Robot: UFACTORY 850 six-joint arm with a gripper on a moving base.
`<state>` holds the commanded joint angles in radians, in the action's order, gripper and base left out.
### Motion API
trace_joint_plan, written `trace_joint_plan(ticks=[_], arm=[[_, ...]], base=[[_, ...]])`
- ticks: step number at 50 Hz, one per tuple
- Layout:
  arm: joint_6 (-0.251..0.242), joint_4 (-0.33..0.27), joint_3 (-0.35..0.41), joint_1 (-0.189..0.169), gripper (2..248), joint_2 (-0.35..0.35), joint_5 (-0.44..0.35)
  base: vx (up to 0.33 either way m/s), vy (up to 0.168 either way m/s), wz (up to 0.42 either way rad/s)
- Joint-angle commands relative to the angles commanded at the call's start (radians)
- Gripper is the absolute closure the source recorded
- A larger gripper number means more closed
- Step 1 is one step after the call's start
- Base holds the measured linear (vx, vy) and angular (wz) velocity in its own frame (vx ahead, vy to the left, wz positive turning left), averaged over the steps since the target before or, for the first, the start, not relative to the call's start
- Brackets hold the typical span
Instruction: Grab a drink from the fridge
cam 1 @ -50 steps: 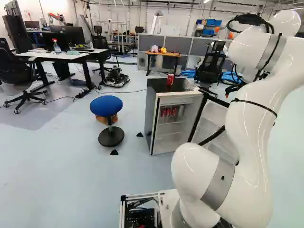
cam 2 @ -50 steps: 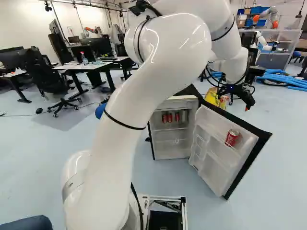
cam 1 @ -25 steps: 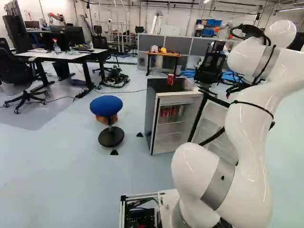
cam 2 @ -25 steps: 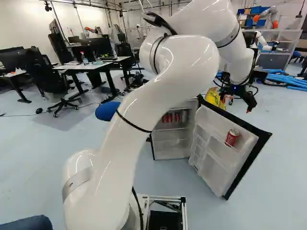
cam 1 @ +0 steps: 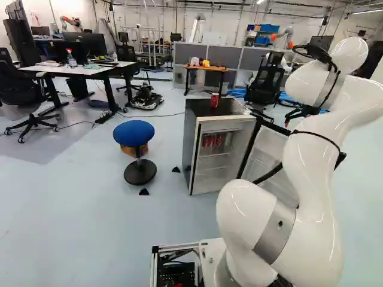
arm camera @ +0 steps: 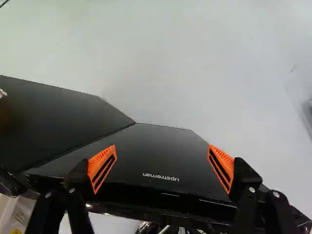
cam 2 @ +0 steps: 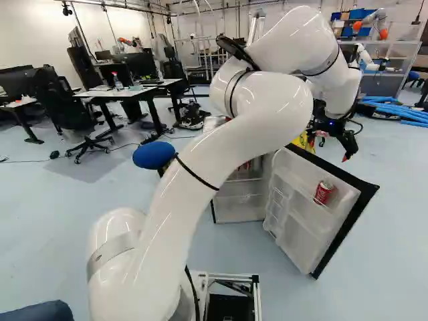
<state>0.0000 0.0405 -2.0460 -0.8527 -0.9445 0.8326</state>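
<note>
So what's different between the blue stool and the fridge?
The stool has a round blue seat, while the fridge is a dark box with a pale inside. The stool rises on one slim post from a round base; the fridge's body reaches down close to the floor. The fridge carries a red can on top; the stool carries none. Both stand upright.

The fridge (cam 1: 190, 140) stands upright on the floor, right of centre in the left base view, with dark outer panels and a pale interior. Its door (cam 2: 293, 187) is wide open, right of centre in the right base view, its white lined inside showing. Red cans (cam 1: 207, 142) sit on an upper shelf inside, near the centre of the left base view. One red can (cam 1: 214, 100) stands upright on the fridge's top; another red-and-silver can (cam 2: 324, 192) sits in the door, looking tilted in the right base view.
</note>
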Motion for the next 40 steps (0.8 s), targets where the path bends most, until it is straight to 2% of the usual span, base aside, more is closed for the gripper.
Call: trace_joint_plan(ticks=[11, 28, 40], arm=[[0.000, 0.007, -0.088, -0.005, 3, -0.054, 0.079], [0.000, 0.007, -0.177, -0.006, 3, -0.119, 0.079], [0.000, 0.007, -0.206, -0.005, 3, -0.158, 0.079]], base=[[0.000, 0.000, 0.000], [0.000, 0.000, 0.000], [0.000, 0.000, 0.000]])
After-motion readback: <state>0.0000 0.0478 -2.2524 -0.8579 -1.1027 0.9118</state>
